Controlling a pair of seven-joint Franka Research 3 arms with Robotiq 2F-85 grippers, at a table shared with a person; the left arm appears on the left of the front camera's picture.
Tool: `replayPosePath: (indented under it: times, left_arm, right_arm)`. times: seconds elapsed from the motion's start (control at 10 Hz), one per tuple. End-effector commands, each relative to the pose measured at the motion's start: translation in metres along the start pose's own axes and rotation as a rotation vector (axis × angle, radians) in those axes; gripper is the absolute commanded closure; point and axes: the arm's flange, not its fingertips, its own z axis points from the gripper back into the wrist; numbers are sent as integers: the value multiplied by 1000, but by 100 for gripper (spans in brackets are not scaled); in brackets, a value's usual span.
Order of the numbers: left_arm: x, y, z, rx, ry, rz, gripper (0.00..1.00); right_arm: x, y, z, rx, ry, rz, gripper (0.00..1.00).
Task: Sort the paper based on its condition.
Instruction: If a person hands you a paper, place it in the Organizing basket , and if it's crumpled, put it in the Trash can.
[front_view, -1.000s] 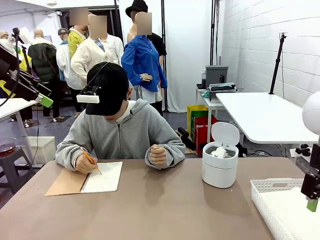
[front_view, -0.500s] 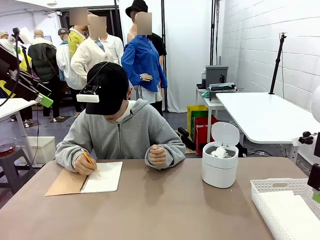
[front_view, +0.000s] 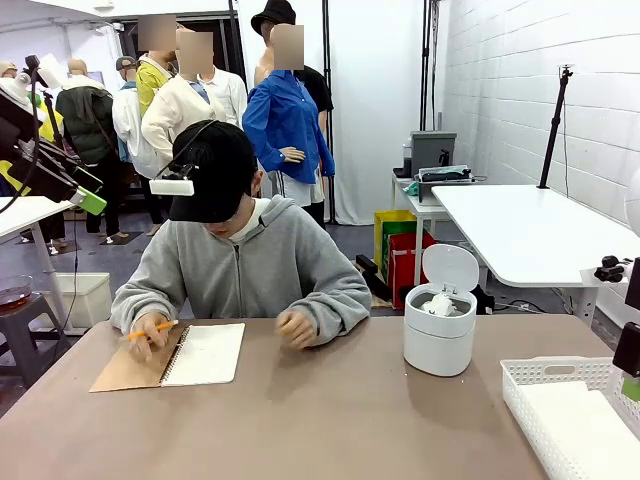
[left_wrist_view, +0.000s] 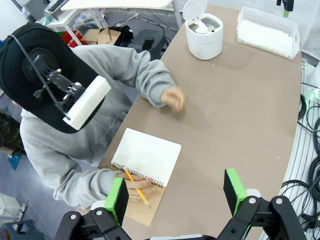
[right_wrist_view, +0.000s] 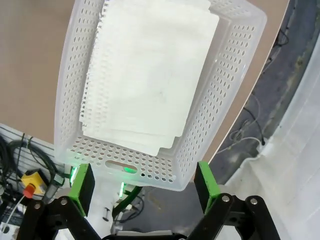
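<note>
Smooth sheets (right_wrist_view: 150, 75) sit stacked in the basket (right_wrist_view: 227, 85), wads (front_view: 437, 303) in the bin (front_view: 438, 345). Left hand (left_wrist_view: 176, 197) and right hand (right_wrist_view: 143, 182) hang wide open, empty; more pages probably coming.

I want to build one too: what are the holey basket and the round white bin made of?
The basket looks like white, slightly see-through plastic: moulded rows of holes, smooth rim. The bin seems smooth white plastic too, maybe coated metal: even, faintly shiny wall.

Flat white paper (right_wrist_view: 150, 75) in basket (right_wrist_view: 216, 102)
</note>
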Motion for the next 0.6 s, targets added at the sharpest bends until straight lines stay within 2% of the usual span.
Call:
replayPosePath:
  times: [0.0,0.1,0.3,0.5]
  left_arm:
    - [-3,1,1,-13,-11,-10,0]
    - [-3,1,1,-13,-11,-10,0]
    - [-3,1,1,-13,-11,-10,0]
    - [-3,1,1,-13,-11,-10,0]
  right_arm:
    - [6,13,9,24,-46,64,0]
    - [18,33,26,27,-111,161,0]
    - [32,67,59,107,-167,354,0]
    - [47,86,81,123,-221,456,0]
